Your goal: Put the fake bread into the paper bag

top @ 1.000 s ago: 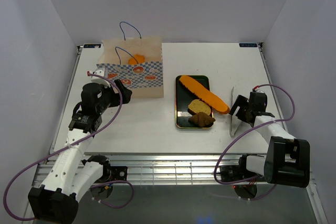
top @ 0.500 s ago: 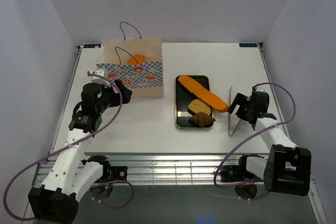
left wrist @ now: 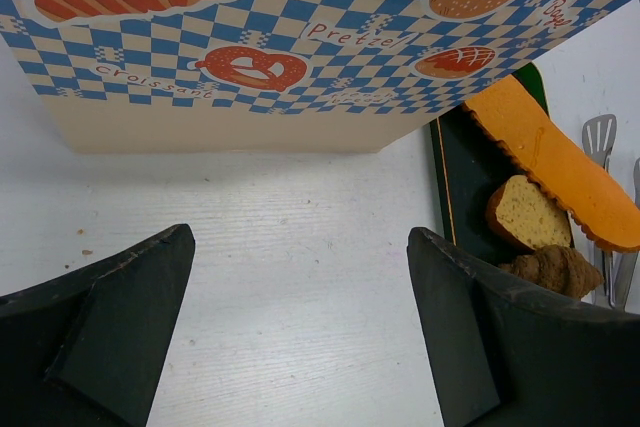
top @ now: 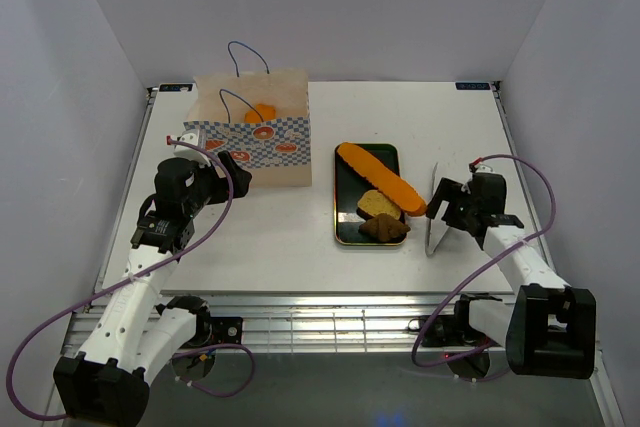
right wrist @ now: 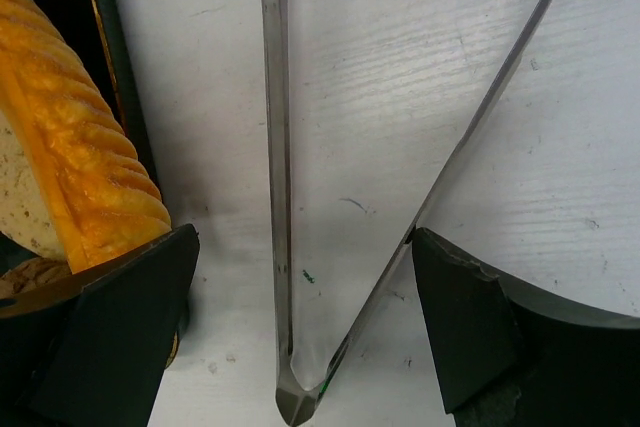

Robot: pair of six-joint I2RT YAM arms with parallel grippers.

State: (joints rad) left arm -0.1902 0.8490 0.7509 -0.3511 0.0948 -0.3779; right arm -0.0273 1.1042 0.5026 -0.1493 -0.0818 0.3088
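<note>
The paper bag point(top: 252, 139) stands open at the back left with one orange bread point(top: 262, 112) inside; its checkered band fills the top of the left wrist view point(left wrist: 300, 37). An orange baguette point(top: 382, 179), a golden roll point(top: 378, 204) and a brown croissant point(top: 385, 229) lie on the dark green tray point(top: 345, 197). All three also show in the left wrist view: baguette point(left wrist: 555, 162), roll point(left wrist: 527, 212), croissant point(left wrist: 555, 269). My left gripper point(top: 232, 169) is open and empty just in front of the bag. My right gripper point(top: 443, 209) is open, straddling the metal tongs point(right wrist: 285, 197), beside the baguette point(right wrist: 70, 177).
The tongs point(top: 433, 215) stand on edge right of the tray, their hinge point(right wrist: 300, 402) between my right fingers. The tray's rim point(right wrist: 110, 67) lies close to the left finger. White walls close in the table on three sides.
My right gripper has moved left toward the tray, and the tongs have shifted left with it. The left arm has not moved.
</note>
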